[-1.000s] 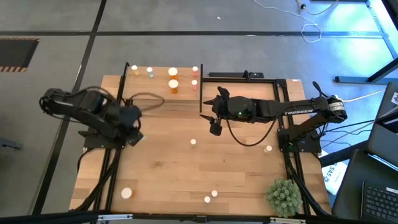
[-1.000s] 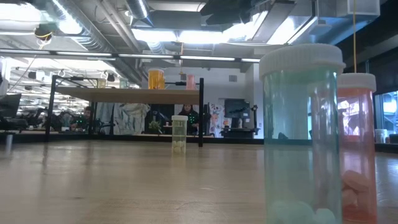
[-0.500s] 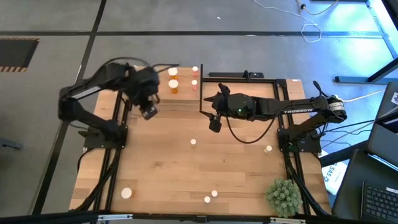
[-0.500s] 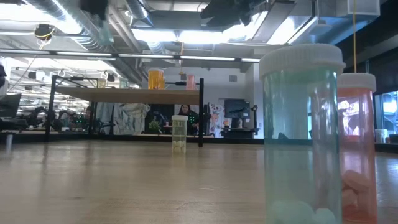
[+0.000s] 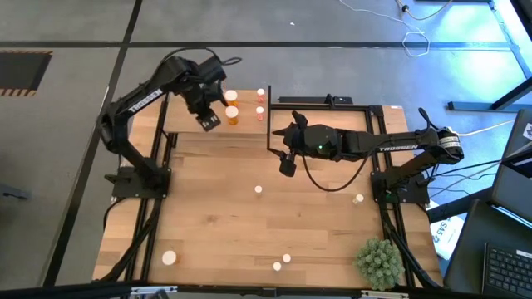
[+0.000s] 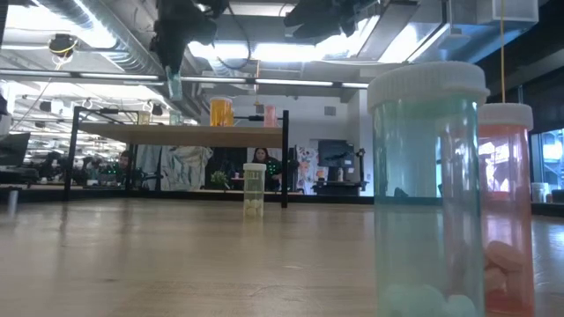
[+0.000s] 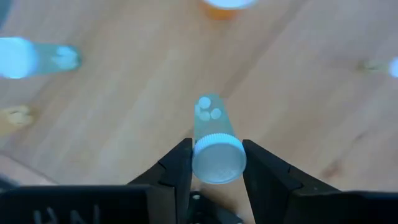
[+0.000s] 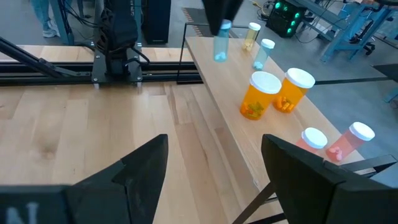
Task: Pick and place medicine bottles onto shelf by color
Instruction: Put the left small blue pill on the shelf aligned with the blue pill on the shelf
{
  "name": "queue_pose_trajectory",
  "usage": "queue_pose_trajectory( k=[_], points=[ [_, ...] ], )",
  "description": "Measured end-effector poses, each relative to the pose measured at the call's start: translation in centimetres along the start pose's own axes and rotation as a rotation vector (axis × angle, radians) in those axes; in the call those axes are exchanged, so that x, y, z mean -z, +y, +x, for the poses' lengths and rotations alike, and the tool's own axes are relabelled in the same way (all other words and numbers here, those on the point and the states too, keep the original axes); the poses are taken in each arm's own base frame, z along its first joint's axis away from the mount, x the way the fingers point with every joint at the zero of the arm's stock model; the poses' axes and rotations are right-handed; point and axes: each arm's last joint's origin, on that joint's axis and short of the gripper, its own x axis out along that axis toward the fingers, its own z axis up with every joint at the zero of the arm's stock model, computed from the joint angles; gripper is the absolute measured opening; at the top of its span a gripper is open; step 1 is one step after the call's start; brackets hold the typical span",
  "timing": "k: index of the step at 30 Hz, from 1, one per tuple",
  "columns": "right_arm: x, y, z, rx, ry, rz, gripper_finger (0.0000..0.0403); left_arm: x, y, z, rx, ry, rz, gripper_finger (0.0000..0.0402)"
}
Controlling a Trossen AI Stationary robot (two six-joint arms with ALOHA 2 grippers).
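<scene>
Jaws of left gripper point(image 7: 214, 171) clamp pale green bottle point(image 7: 214, 143) above shelf point(image 5: 187, 124).

Twelve medicine bottles point(image 8: 261, 93) are showing: six are standing on the one shelf point(image 5: 248, 123), five are sitting on the desk point(image 5: 216, 216), one is hanging in the left pincer point(image 5: 209, 121). One plant ball point(image 5: 381, 262) is sitting near right.

Wooden table point(image 5: 216, 216): scattered bottles point(image 5: 258, 190), plant ball point(image 5: 379, 261). Shelf point(image 5: 187, 120): orange bottles point(image 5: 232, 115).
</scene>
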Motion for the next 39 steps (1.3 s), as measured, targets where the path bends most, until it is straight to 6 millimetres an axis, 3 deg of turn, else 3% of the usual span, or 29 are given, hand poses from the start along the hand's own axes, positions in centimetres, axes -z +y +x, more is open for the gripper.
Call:
queue_pose_trajectory(
  k=[12,23,39],
  points=[
    [0.0,0.0,0.0,0.0,0.0,0.001,0.0261,-1.8,4.1,3.0,-0.053,0.101,-0.019,0.0114],
    [0.0,0.0,0.0,0.0,0.0,0.0,0.0261,-2.8,4.7,5.0,-0.118,0.17,-0.019,0.0114],
    [0.0,0.0,0.0,0.0,-0.001,-0.001,0.0261,-3.0,4.7,5.3,-0.095,0.176,-0.021,0.0114]
  ],
)
